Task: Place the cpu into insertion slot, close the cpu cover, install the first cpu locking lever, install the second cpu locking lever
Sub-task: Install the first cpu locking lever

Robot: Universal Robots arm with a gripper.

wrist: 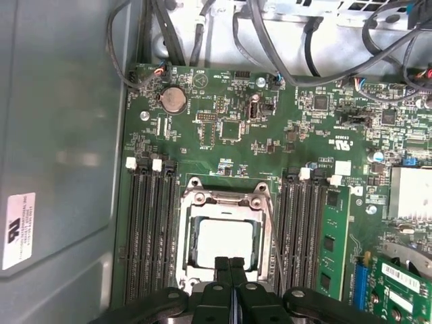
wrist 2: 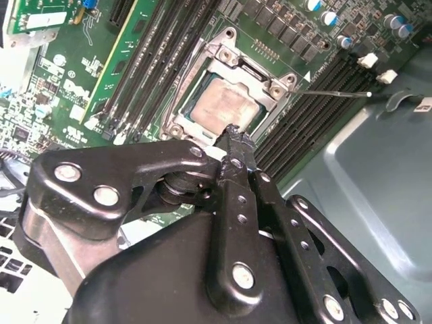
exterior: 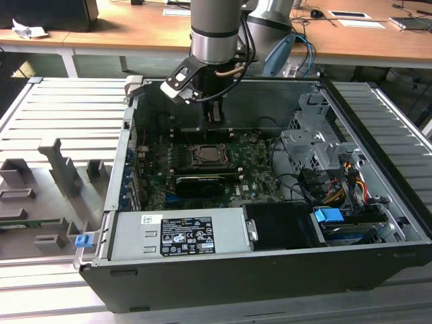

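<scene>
The cpu (wrist: 226,241) lies flat in the insertion slot (exterior: 217,164) on the green board, its dull silver top facing up (wrist 2: 226,104). The cpu cover (wrist: 226,198), a silver frame, is down around it (wrist 2: 260,75). A thin wire locking lever (wrist 2: 334,94) sticks out sideways from the socket corner, and another thin lever (wrist: 275,236) runs along the socket's side. My gripper (exterior: 214,113) hangs above the socket, a little toward the case's far wall. Its black fingers are shut with nothing between them in both wrist views (wrist: 229,263) (wrist 2: 233,132).
Black memory slots (wrist: 148,229) flank the socket, with a green memory stick (wrist: 333,236) on one side. A black card (exterior: 199,183), a grey labelled box (exterior: 179,233), a drive cage (exterior: 317,145) and cables (wrist: 270,27) crowd the case. A grey fixture tray (exterior: 47,182) lies at the exterior view's left.
</scene>
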